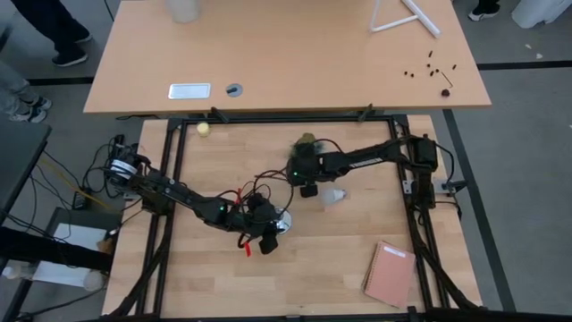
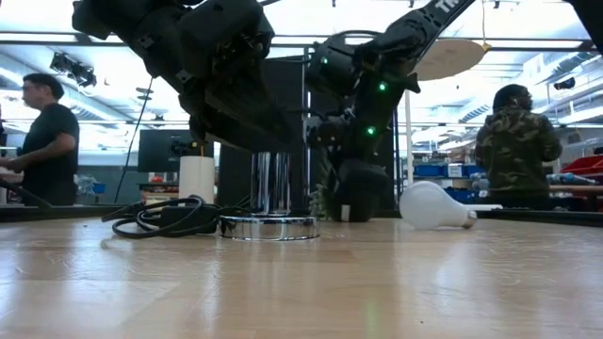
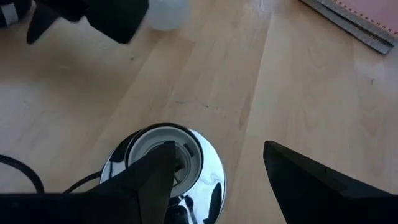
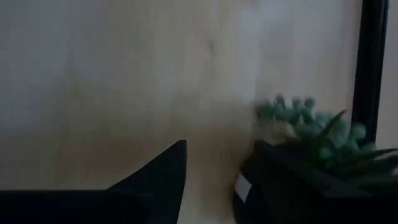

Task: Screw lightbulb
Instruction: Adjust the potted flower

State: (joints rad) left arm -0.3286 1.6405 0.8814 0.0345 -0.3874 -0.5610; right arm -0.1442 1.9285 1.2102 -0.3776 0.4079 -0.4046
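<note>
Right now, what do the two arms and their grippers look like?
Both arms are dark with jointed links. The left arm carries red wiring near its gripper; the right arm shows small green lights. Wrist views show each gripper with two flat, black, wedge-shaped fingers.

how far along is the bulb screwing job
Barely started. The lightbulb lies on its side on the table, apart from the socket, which is empty. The left gripper is at the socket with jaws part open above it; the right gripper sits beside the bulb, holding nothing. Left: pick up, seat and screw.
</note>
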